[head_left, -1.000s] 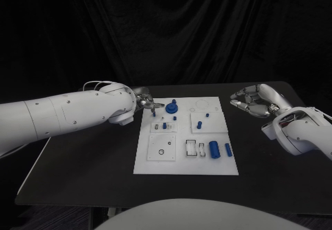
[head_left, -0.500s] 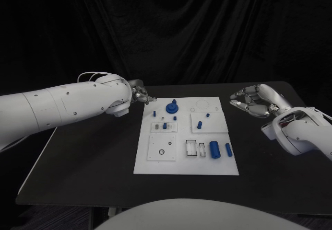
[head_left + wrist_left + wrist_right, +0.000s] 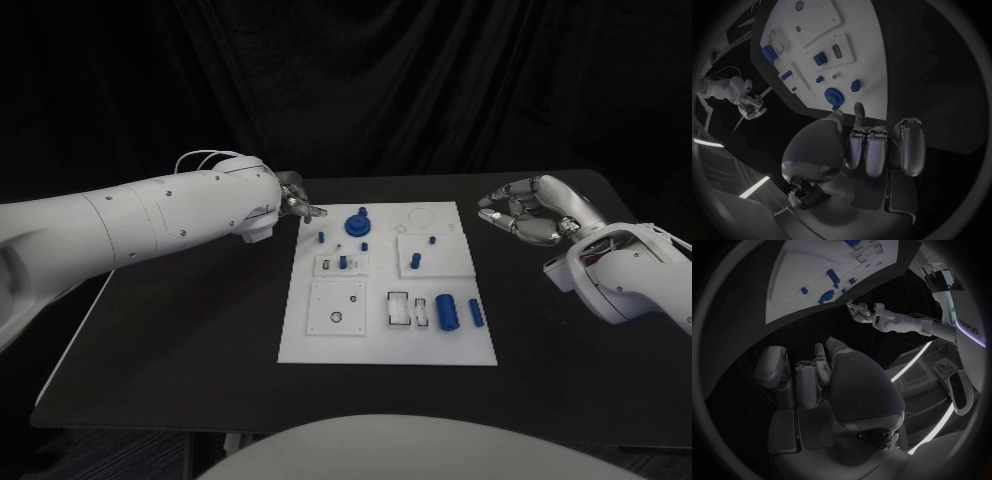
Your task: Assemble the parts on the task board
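Note:
The white task board [image 3: 335, 335] lies mid-table with several blue parts on it: a gear [image 3: 358, 224] at the far end, small pegs [image 3: 320, 238] near it, and two cylinders [image 3: 447, 311] at the near right. My left hand [image 3: 296, 200] hovers just off the board's far left corner, fingers curled in, nothing in them. In the left wrist view that hand [image 3: 876, 145] is close to the gear [image 3: 834, 95] and a peg [image 3: 855, 86]. My right hand [image 3: 526, 212] stays right of the board, fingers curled and empty; the right wrist view shows its curled fingers [image 3: 811, 377] too.
Bare black tabletop [image 3: 188, 330] surrounds the board on every side. The board has empty rectangular recesses [image 3: 398, 308] near its middle and a round outline [image 3: 420, 216] at the far right. Black curtain hangs behind the table.
My left hand has drawn back from over the board's far left area to just beyond its corner. A small blue peg stands where it was. The right hand has not moved.

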